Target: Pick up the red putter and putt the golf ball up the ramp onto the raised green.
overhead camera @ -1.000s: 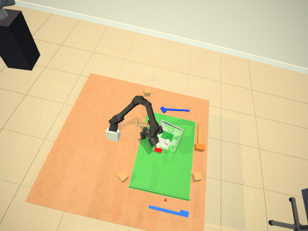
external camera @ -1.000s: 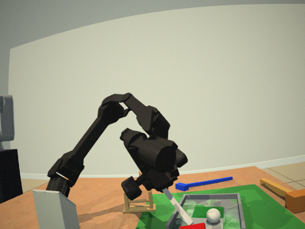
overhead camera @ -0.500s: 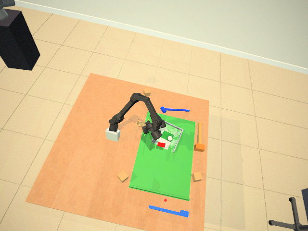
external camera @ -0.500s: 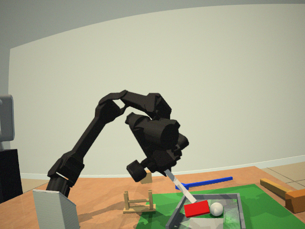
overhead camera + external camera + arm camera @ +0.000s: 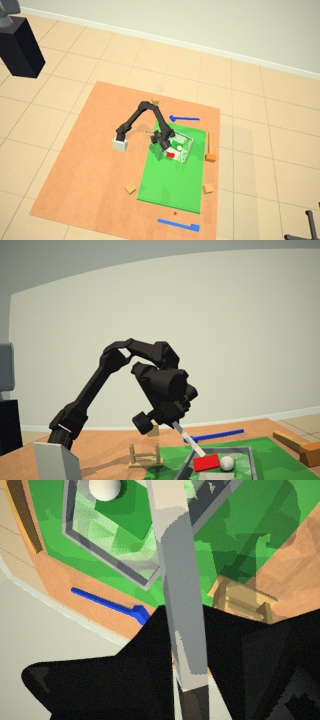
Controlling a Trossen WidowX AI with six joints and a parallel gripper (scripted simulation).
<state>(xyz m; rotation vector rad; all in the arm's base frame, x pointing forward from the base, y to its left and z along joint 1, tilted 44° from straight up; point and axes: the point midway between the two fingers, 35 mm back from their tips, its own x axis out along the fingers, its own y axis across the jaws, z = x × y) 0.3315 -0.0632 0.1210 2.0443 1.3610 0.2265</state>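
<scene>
My gripper (image 5: pixel 174 422) (image 5: pixel 175 609) is shut on the grey-white shaft of the red putter (image 5: pixel 170 155) (image 5: pixel 206 462) (image 5: pixel 182 580). The shaft slants down, with the red head low over or at the white ramp (image 5: pixel 176 156) (image 5: pixel 216 476); exact contact cannot be told. The white golf ball (image 5: pixel 179 148) (image 5: pixel 226 463) (image 5: pixel 105 486) is just beyond the head, at the dark green raised patch (image 5: pixel 176 143) (image 5: pixel 131 515) inside the grey walls (image 5: pixel 188 150) (image 5: pixel 253 462) (image 5: pixel 106 559). A small gap shows between head and ball. Whether the ball is still cannot be told.
A wooden stand (image 5: pixel 148 132) (image 5: pixel 146 462) (image 5: pixel 240 600) is beside the green mat (image 5: pixel 170 180). A dark blue putter (image 5: pixel 186 118) (image 5: pixel 219 435) lies behind, an orange mallet (image 5: pixel 210 144) right, and a light blue putter (image 5: pixel 175 224) in front. Several wooden blocks surround the mat.
</scene>
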